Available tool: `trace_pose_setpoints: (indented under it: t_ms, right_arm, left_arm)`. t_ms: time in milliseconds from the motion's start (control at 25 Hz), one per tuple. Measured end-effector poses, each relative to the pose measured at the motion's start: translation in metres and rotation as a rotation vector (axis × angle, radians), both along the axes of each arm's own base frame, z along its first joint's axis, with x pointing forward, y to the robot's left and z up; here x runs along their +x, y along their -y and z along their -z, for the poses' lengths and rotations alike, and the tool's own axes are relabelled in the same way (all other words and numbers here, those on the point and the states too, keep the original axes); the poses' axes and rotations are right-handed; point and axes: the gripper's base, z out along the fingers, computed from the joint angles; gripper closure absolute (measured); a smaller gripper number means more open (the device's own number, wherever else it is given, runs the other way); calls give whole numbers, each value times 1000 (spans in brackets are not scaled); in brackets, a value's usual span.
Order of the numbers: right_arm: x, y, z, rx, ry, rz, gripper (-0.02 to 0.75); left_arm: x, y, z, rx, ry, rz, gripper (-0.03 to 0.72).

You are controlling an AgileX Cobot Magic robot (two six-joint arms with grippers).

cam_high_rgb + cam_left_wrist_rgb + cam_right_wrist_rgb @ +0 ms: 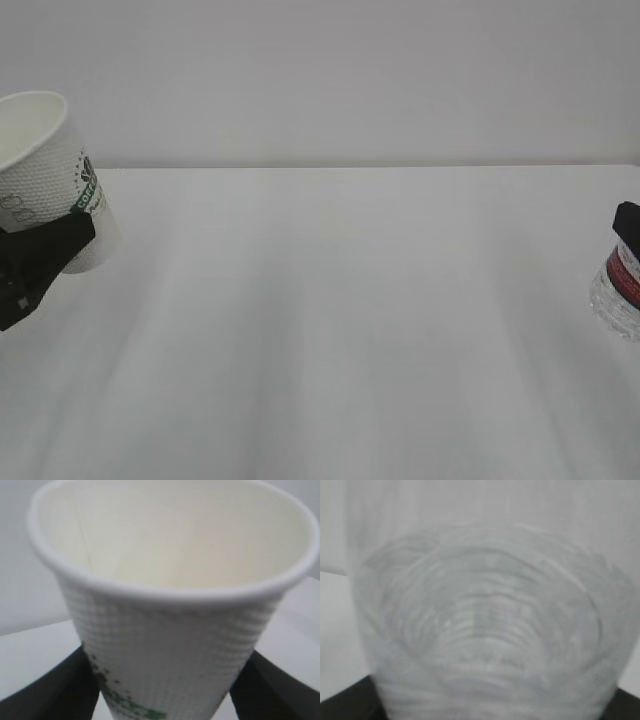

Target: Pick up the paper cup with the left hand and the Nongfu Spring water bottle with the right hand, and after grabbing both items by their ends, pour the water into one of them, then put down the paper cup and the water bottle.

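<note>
Both grasps done; pour not yet seen. Left hand (45,255) clamps the paper cup (45,170) near its base — cup lifted at far left, tilted, inside dry as far as visible. Right hand (627,222) grips the Nongfu Spring water bottle (620,290) at the right edge of the table (340,320); fill level unclear — view blurred.

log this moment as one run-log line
left hand: holds paper cup, tilted | right hand: grips Nongfu Spring water bottle | pour: none visible
</note>
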Motion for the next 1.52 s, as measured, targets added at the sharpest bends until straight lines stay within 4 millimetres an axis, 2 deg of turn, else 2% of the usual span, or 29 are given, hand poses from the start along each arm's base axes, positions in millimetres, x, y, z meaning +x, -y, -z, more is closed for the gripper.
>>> trace_pose_setpoints:
  t_ms: [560,960,1520]
  right_arm:
    - [-2,-2,0,-7,-11,-21,256]
    - [-2,-3,1,-12,-17,-42,256]
    - [-3,-3,5,-7,-59,-35,256]
  left_arm:
    - [-11,16,4,9,-41,213,139]
    - [-17,21,4,6,-51,294,139]
    - [-29,50,9,63,-92,446,139]
